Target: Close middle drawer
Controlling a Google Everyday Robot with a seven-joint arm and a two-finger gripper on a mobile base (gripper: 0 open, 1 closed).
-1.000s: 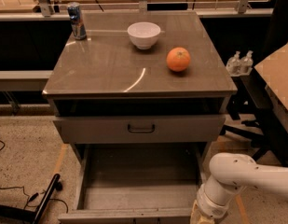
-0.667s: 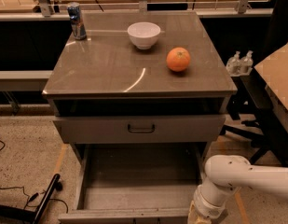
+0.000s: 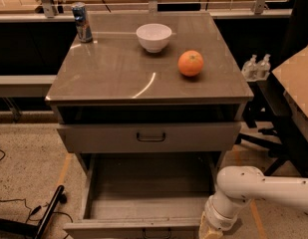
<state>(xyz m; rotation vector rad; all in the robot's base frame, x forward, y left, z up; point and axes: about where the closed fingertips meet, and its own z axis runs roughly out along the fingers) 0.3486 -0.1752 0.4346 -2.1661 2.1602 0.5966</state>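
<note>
The middle drawer [image 3: 143,195] is a long shallow grey metal drawer, pulled far out of the cabinet toward me. Its low front panel [image 3: 118,229] lies at the bottom edge of the view, with a small dark loop handle [image 3: 156,232] at its centre. The drawer looks empty inside. My white arm [image 3: 263,185] reaches in from the right. My gripper [image 3: 209,229] is at the drawer's front right corner, right beside the front panel and partly cut off by the bottom edge.
The taller-fronted top drawer [image 3: 148,137] is slightly ajar above. On the cabinet top [image 3: 118,73] stand a can [image 3: 82,16], a white bowl [image 3: 153,37] and an orange [image 3: 191,63]. A black chair [image 3: 288,113] and bottles [image 3: 257,66] are at the right. A black pole [image 3: 46,215] lies on the floor at the left.
My arm has shifted slightly left and down, bringing the gripper closer to the front right corner of the middle drawer. The drawer has moved slightly back into the cabinet.
</note>
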